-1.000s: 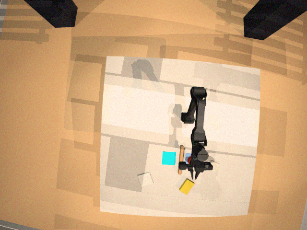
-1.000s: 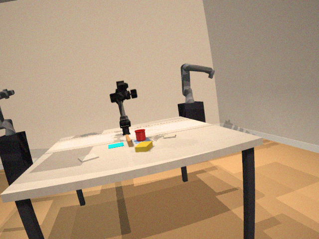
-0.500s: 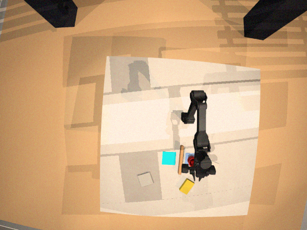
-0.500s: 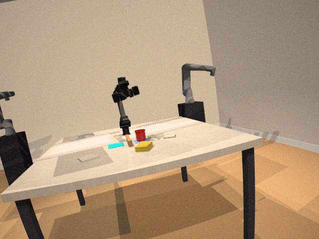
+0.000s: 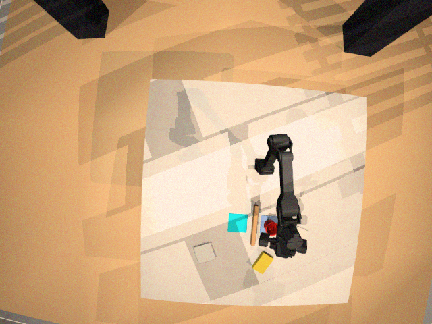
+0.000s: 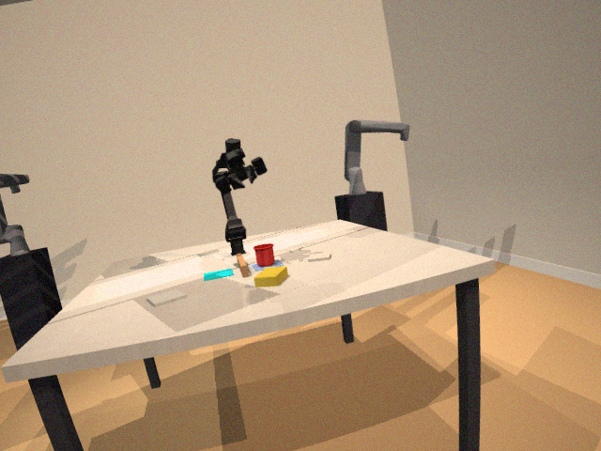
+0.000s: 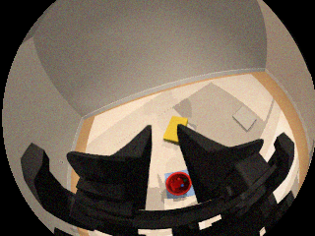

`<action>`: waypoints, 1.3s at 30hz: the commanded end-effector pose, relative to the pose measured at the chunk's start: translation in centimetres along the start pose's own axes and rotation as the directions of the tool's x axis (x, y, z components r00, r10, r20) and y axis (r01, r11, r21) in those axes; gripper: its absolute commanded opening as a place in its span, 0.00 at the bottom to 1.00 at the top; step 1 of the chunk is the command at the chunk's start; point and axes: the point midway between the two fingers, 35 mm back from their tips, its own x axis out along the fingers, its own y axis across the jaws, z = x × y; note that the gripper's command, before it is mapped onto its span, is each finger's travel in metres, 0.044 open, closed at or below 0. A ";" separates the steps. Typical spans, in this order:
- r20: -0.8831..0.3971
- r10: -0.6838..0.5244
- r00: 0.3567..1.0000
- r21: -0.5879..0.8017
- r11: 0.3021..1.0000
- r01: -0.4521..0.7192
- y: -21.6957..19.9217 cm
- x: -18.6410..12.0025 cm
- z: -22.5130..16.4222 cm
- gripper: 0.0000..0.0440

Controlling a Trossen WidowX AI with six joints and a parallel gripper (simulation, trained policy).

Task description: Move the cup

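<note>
Top view: red cup [image 5: 270,227] [image 6: 264,255] [image 7: 178,183] right of lower centre, partly hidden by the arm; exterior view shows it upright on the blue pad [image 5: 263,220] [image 6: 256,267] [image 7: 187,195], near frame centre. Wrist view, lower middle: small contents visible inside, too small to count. Gripper [image 5: 285,254] [image 6: 245,182] [image 7: 164,128] released, fingers parted partway, nothing gripped; raised well above the cup in the exterior view. Cyan pad [image 5: 237,223] [image 6: 218,274] bare, left of the cup; orange-brown bar [image 5: 254,225] [image 6: 242,266] between the pads. Yellow block [image 5: 262,262] [image 6: 270,276] [image 7: 175,129] below the cup in the top view; pale square [image 5: 204,252] [image 6: 166,297] [image 7: 244,118] lower left.

The gripper [image 5: 285,249] [image 6: 245,181] [image 7: 164,128] is rising, its fingers slipping from the overhead view beneath the hand. Beside and below it, the red cup [image 5: 270,227] [image 6: 264,255] [image 7: 178,184] is showing more from above. Well apart from the hand, a grey arm [image 6: 380,127] is levelling its upper link. Shadows around the hand are shifting.
</note>
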 end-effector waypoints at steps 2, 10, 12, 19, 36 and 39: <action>-0.064 -0.011 0.998 0.059 0.998 0.015 0.4 0.6 -0.3 0.29; -0.163 -0.028 0.986 0.153 0.987 0.053 1.2 1.3 -0.8 0.30; -0.188 -0.032 0.982 0.176 0.982 0.066 1.3 1.4 -0.9 0.31; -0.277 -0.053 0.959 0.250 0.960 0.125 1.7 2.0 -1.6 0.31; -0.488 -0.127 0.864 0.361 0.871 0.333 1.7 3.2 -3.9 0.30; -0.522 -0.144 0.841 0.367 0.852 0.373 1.5 3.3 -4.3 0.30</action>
